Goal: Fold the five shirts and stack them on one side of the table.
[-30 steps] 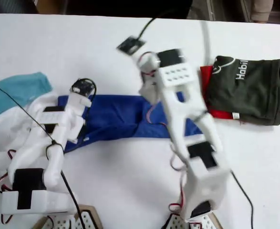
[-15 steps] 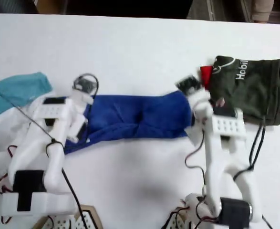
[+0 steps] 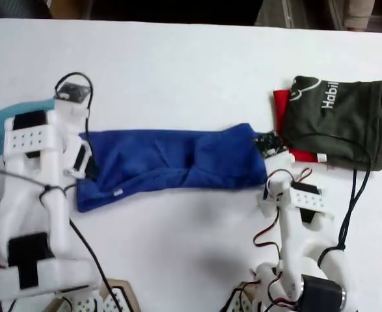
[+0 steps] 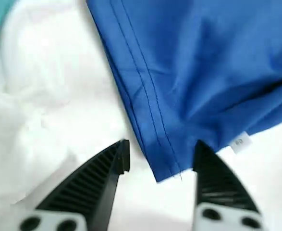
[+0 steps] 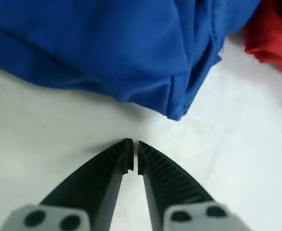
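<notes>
A blue shirt (image 3: 171, 162) lies as a long folded strip across the middle of the table. My left gripper (image 4: 160, 156) stands open over its left end, a corner of blue cloth (image 4: 169, 166) between the fingers. My right gripper (image 5: 135, 156) is shut and empty, just short of the strip's right corner (image 5: 179, 110). A folded dark green shirt (image 3: 337, 120) rests on a red shirt (image 3: 283, 107) at the right. A white shirt (image 4: 30, 110) and a teal shirt (image 3: 2, 127) lie crumpled at the left, partly under the left arm (image 3: 31, 175).
The table (image 3: 177, 65) is bare white across the back and in front of the blue strip. Black cables (image 3: 86, 247) trail from both arms near the front edge. The right arm's base (image 3: 308, 260) stands at the front right.
The right arm swung from the strip's middle to its right end and drew back toward the front. The left arm shifted left and away. The blue strip lies much as before.
</notes>
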You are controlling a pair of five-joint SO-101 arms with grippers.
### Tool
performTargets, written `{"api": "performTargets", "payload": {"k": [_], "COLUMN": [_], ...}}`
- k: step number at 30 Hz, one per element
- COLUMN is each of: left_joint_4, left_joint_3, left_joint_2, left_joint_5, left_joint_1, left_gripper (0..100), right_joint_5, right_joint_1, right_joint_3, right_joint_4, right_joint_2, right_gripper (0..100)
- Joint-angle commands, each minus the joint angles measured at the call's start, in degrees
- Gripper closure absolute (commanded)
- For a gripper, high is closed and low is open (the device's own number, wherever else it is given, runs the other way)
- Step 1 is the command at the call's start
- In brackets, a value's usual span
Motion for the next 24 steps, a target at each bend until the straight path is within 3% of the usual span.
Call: {"api": "performTargets", "payload": {"k": [1,19,24], "left_joint_4": [-0.97,-2.81,0.79], "left_joint_3": [-3.91,-20.53,-20.62], "left_joint_2": [5.10,30.59,31.91], "left_joint_5": [0.35,2.81,2.81], "left_joint_1": [-0.70,-3.08,1.05], "left_gripper": [75,75,75], "right_joint_5": [-0.62,-0.88,-0.88], "right_joint_1": [0.92,1.01,1.01], "right_joint_3": [0.00,0.18,0.18], "right_joint_4": [-1.19,-1.98,-1.98], "right_joint_2": [-1.98,-1.89,-1.89], "right_gripper": [95.9,96.0,96.0]}}
